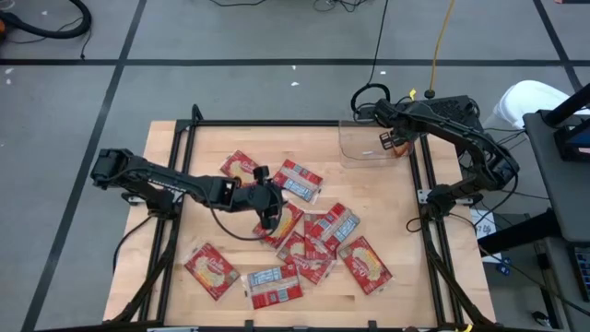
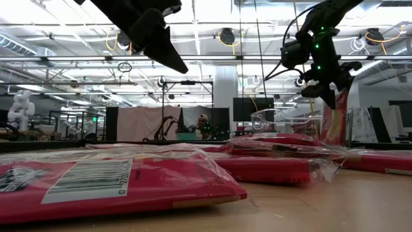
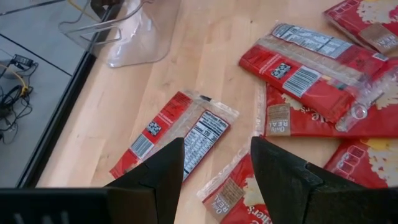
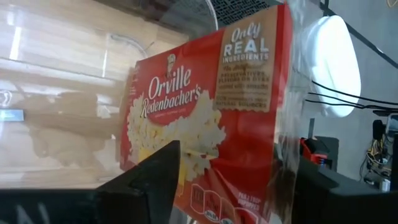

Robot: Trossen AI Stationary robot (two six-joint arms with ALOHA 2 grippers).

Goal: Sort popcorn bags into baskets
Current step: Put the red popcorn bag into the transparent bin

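On the light wooden surface (image 1: 198,175), the left arm reaches in from nine o'clock toward the middle. The left gripper (image 1: 268,217) hovers above the flat red rectangular popcorn packets (image 1: 304,242) that lie scattered and partly overlapping over the centre and the six o'clock half of the surface. Its two dark fingers (image 3: 163,174) stand apart with nothing between them; in the left wrist view a label-side packet (image 3: 180,134) lies on the wood below them, clear of the fingertips. One packet with a yellow-cream round picture (image 1: 211,270) lies alone toward seven o'clock, a white-labelled packet (image 1: 274,285) sits just beside it at six o'clock, and another picture-side packet (image 1: 366,264) lies toward five o'clock. Two more packets, one of them label-side up (image 1: 297,181), lie near the centre toward twelve o'clock.

Farther right, the small clear see-through plastic bin with rounded corners (image 1: 364,141) stands at about one o'clock, at the surface's far edge. The right arm bends in from three o'clock, and the right gripper (image 1: 395,141) is at the bin's right-hand side. The right wrist view shows a red popcorn packet with a popcorn picture (image 4: 211,124) standing upright between the spread fingers (image 4: 146,177), close against the clear bin wall (image 4: 74,93). The fingers hold this packet. In the low view the same packet (image 2: 333,125) hangs upright below the gripper, beside the bin.
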